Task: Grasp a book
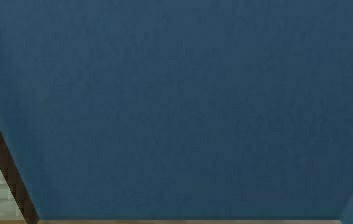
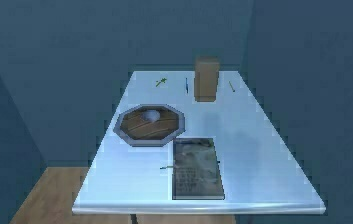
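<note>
A flat book (image 2: pixel 197 170) with a grey patterned cover lies on the white table (image 2: pixel 259 150), close to the table's near edge and a little right of its middle. A short dark pen-like stick (image 2: pixel 167 166) lies against the book's left side. At the table's far end a brown upright block (image 2: pixel 206 78) stands, perhaps a second book on its end.
An octagonal wooden tray (image 2: pixel 134 128) with a small white thing (image 2: pixel 152 117) in it sits left of the book. Thin green sticks (image 2: pixel 161 80) lie near the brown block. Blue walls (image 1: pixel 184 100) stand close ahead and behind the table. Wood floor (image 2: pixel 54 195) shows at the table's left.
</note>
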Available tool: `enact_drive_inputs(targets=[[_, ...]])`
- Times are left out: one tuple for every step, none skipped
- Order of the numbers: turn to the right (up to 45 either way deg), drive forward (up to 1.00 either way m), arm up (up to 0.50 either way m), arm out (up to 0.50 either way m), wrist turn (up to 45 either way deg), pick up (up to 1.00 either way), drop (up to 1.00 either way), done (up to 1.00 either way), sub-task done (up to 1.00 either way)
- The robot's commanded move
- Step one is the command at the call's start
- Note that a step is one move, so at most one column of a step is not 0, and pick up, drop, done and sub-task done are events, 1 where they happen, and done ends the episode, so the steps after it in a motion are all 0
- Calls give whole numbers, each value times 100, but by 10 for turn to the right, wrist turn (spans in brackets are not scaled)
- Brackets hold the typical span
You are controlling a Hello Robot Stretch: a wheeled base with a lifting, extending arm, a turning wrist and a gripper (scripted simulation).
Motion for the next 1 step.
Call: enact_drive_inputs(targets=[[0,0,50,0,0,0,0,0,0]])
